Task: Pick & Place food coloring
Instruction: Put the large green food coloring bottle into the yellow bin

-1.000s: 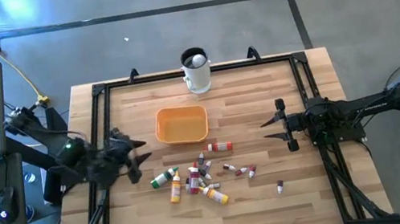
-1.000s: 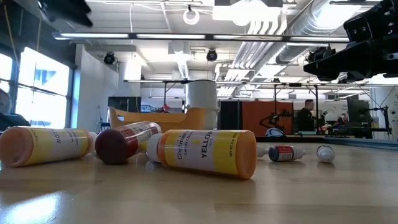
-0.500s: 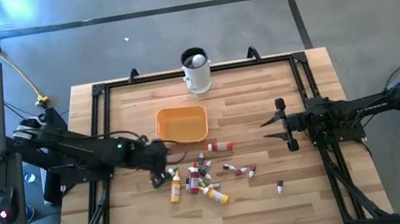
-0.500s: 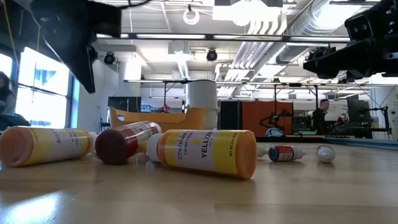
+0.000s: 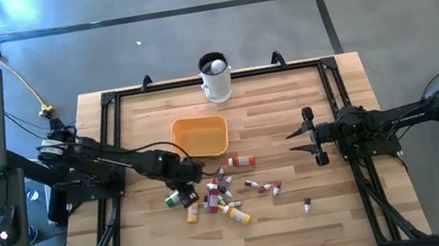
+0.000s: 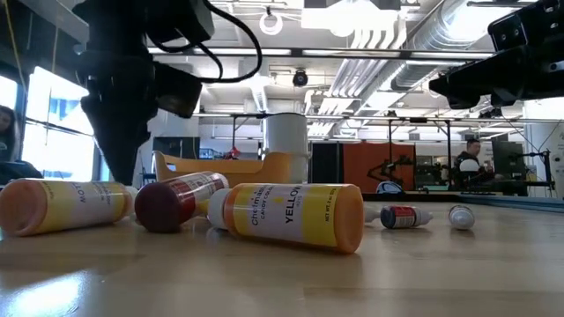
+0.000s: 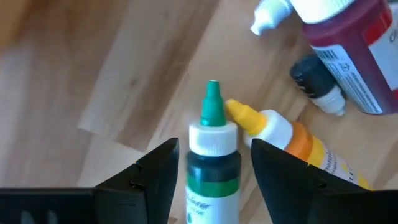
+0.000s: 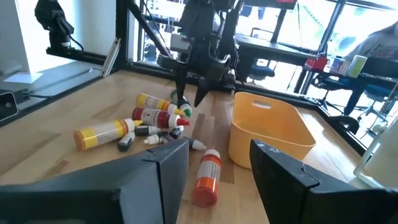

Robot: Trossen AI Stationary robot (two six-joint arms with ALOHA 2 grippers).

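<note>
Reaching down over the messy pile of small plastic food coloring bottles point(image 5: 213, 194), the left gripper point(image 7: 211, 180) has its two dark fingers spread apart, one on each side of a little green bottle with a white collar and a pointy green cap point(image 7: 212, 155). They do not look like they are squeezing it yet. This green bottle point(image 5: 180, 197) lies on the wooden table point(image 5: 270, 105), near the orange plastic bowl point(image 5: 199, 135), on the side away from the white mug point(image 5: 215, 77). Just beside the green one lies a yellow bottle with a yellow tip point(image 7: 292, 140), and a dark red bottle point(image 7: 348, 43) is a bit farther off. These bottles look light, smooth and round, so they may roll or slip. I think the best place to grab is the fat middle, not the thin cap. The right gripper point(image 5: 307, 137) waits on the other side of the bowl, with its fingers apart too.
</note>
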